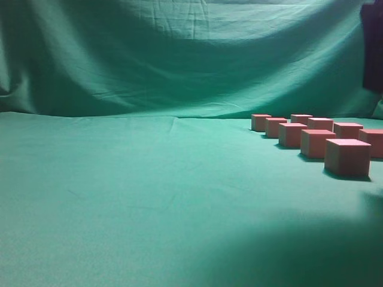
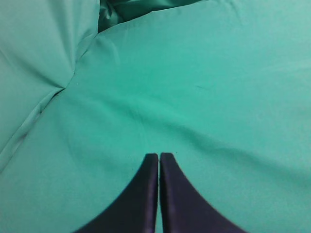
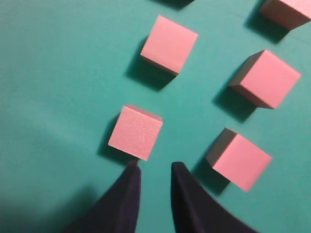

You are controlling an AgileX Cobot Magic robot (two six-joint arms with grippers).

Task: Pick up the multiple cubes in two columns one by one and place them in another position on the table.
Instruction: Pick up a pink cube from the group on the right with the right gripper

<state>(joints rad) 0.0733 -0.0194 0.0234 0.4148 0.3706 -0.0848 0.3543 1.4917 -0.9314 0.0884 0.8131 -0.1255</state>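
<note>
Several pink cubes stand in two columns on the green cloth at the right of the exterior view; the nearest cube [image 1: 347,157] is the largest there. In the right wrist view my right gripper [image 3: 155,167] is open and empty, high above the cloth. Its fingertips point between the nearest left cube [image 3: 135,132] and the nearest right cube [image 3: 239,159]. More cubes [image 3: 169,44] [image 3: 267,78] lie beyond. My left gripper [image 2: 159,156] is shut and empty over bare cloth. No cubes show in its view. Only part of my right gripper shows in the exterior view.
A green cloth backdrop [image 1: 179,54] hangs behind the table. A dark part of the right arm [image 1: 372,45] shows at the upper right edge of the exterior view. Cloth folds [image 2: 58,87] lie at the left of the left wrist view.
</note>
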